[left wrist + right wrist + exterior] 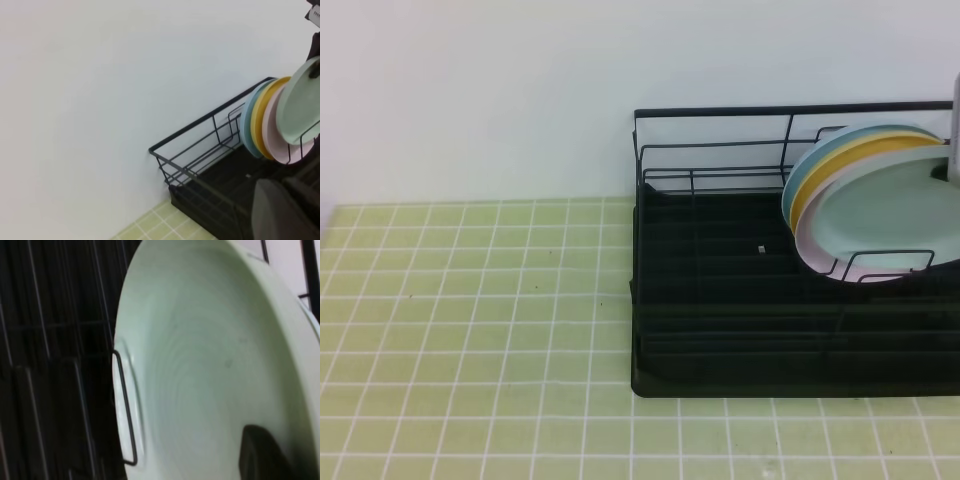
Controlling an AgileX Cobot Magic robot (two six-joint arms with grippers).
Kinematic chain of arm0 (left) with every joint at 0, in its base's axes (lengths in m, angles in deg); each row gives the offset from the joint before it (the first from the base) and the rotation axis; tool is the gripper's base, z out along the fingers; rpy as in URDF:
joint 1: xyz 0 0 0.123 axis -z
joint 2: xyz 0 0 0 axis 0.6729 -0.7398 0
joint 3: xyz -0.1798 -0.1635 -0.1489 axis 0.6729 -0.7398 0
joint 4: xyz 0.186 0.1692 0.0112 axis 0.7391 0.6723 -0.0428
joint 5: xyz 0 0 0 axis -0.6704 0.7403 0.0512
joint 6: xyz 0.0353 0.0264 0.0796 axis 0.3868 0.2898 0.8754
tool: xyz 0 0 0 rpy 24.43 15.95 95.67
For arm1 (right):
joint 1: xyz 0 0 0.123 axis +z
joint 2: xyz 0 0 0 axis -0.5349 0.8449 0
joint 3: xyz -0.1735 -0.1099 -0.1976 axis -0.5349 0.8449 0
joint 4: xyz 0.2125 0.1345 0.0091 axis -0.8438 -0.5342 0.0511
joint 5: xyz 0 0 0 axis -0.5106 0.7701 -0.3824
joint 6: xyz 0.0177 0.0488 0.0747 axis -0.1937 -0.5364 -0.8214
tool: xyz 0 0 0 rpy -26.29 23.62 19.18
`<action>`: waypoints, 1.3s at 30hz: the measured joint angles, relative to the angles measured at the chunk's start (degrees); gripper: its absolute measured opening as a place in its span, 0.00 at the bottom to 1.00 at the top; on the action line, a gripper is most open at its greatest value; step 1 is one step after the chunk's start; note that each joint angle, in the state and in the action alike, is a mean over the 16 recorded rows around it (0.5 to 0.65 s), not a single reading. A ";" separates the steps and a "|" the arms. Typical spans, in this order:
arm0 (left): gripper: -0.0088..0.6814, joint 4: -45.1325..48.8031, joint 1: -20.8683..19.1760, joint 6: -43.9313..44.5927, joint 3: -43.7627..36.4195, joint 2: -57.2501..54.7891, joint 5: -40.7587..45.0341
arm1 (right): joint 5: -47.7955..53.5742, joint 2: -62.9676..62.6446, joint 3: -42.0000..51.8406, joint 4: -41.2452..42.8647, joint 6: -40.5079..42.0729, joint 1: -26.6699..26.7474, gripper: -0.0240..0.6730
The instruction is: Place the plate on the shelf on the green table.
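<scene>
At the right end of the shelf (740, 290), the high view shows us the plate (895, 215) standing on edge in front of a pink plate (803, 245), a yellow plate (820, 180) and a blue plate (798, 175), with the green worktop (470, 330) beside the shelf. From the left wrist, our left gripper (280, 212) hangs closed and empty near the shelf's corner. From the right wrist, our right gripper (260, 452) is clamped on the plate's rim, by a wire divider (125, 410). If we pull away tilted, the plate may catch that divider and topple its neighbours.
</scene>
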State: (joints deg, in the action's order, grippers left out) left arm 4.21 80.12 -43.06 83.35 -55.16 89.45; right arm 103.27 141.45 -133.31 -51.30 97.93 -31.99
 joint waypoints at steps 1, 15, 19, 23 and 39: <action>0.01 0.00 0.00 0.00 -0.04 0.00 0.19 | -0.34 0.32 0.00 -0.24 0.13 0.00 0.04; 0.01 -0.31 0.00 0.04 -0.56 0.00 1.53 | -2.80 3.24 0.01 -3.83 0.98 0.01 0.35; 0.01 -0.64 0.00 0.02 -0.57 0.00 1.51 | -3.48 3.48 0.01 -4.14 0.63 0.01 0.45; 0.01 -0.97 0.00 -0.10 -0.57 0.00 1.51 | -3.86 3.54 0.01 -4.22 -0.03 0.01 0.51; 0.01 -1.17 0.00 -0.77 -0.57 0.00 2.44 | -4.34 3.61 0.00 -4.17 -4.95 0.13 0.57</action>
State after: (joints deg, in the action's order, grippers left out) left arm 3.04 80.12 -43.83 82.78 -55.16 91.90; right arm 98.93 145.05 -133.31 -55.47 92.98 -31.87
